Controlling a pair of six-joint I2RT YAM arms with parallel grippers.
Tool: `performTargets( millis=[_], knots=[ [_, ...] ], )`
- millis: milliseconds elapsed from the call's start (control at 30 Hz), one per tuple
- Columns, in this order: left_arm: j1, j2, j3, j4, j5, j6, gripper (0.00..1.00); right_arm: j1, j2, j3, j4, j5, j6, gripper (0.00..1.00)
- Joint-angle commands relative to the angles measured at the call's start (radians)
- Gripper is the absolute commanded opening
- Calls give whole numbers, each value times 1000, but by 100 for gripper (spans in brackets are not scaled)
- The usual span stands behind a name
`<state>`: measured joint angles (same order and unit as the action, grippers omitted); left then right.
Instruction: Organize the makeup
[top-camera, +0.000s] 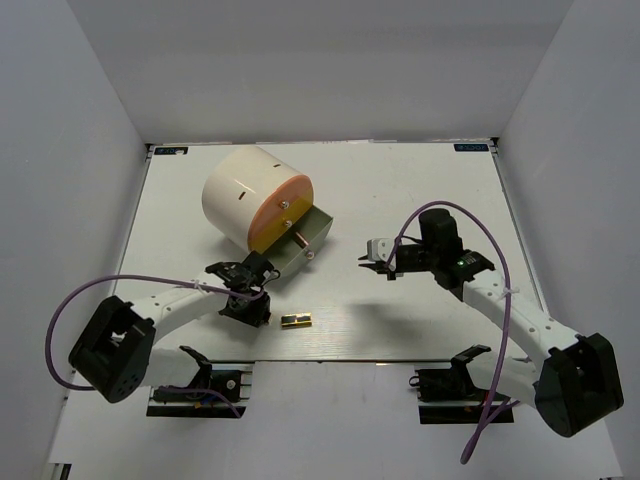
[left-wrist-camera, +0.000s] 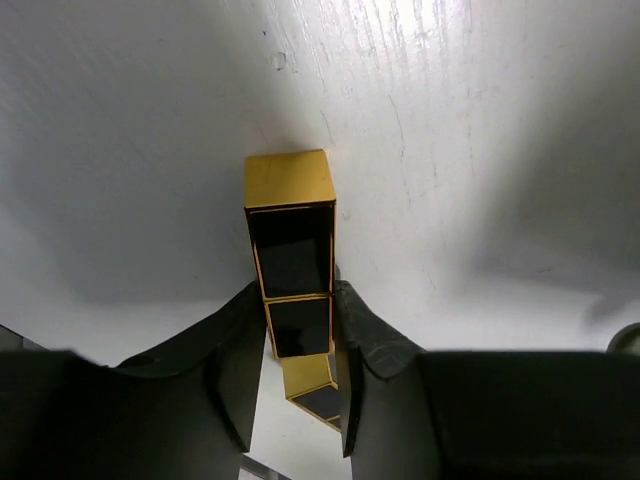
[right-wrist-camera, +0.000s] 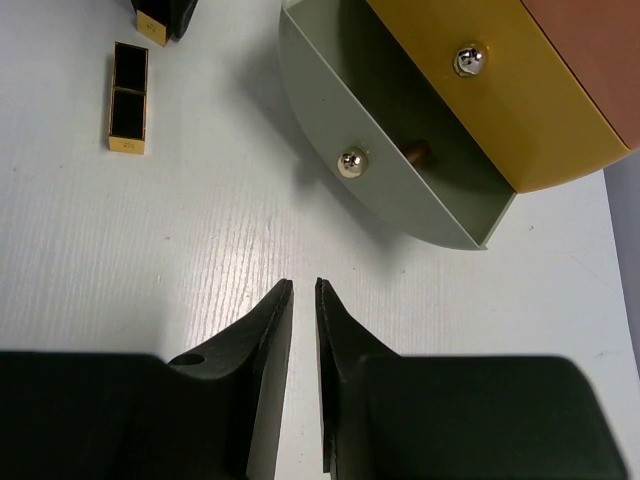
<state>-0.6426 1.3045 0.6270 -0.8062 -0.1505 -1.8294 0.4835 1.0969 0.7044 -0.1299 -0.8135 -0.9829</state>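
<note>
My left gripper (top-camera: 250, 308) (left-wrist-camera: 298, 290) is shut on a gold-and-black case (left-wrist-camera: 290, 240), held lengthwise between the fingers with its gold end down near the table. A second gold-and-black case (top-camera: 296, 320) (right-wrist-camera: 129, 95) lies loose on the table just right of that gripper. My right gripper (top-camera: 372, 262) (right-wrist-camera: 303, 285) hovers over bare table right of the open drawer, its jaws almost together with a thin gap and nothing between them. A copper-coloured cylinder end (right-wrist-camera: 418, 152) shows inside the drawer. Brushes and tubes are out of view.
A big cream cylinder with an orange face (top-camera: 250, 195) lies on its side at the back left. Its grey-green drawer (top-camera: 318, 225) (right-wrist-camera: 330, 110) stands pulled out toward the right gripper, with a metal knob (right-wrist-camera: 349, 162) on its front.
</note>
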Motion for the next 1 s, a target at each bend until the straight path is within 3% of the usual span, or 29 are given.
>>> performTargets(
  millis=[0, 133, 167, 333, 400, 533, 667, 967],
  knots=[
    [1, -5, -78, -65, -27, 13, 41, -6, -26, -13, 32, -24, 13, 21],
    [1, -79, -73, -111, -81, 30, 33, -10, -31, -16, 32, -29, 18, 21],
    [1, -96, -53, -117, -98, 51, 27, -8, -32, -16, 29, -29, 18, 21],
    [-8, -189, 106, -250, -199, 255, 6, -10, -42, -23, 26, -27, 16, 21],
    [-19, -209, 210, -284, -213, 437, 0, -10, -42, -26, 27, -27, 15, 21],
    [-19, -253, 345, -243, -172, 796, 0, -10, -35, -28, 29, -33, 13, 21],
    [-19, -342, 343, -58, -40, 1135, 0, -10, -38, -28, 33, -32, 13, 21],
    [-19, -383, 369, 114, 144, 1461, 0, -13, -57, -42, 32, -18, 9, 21]
  ],
)
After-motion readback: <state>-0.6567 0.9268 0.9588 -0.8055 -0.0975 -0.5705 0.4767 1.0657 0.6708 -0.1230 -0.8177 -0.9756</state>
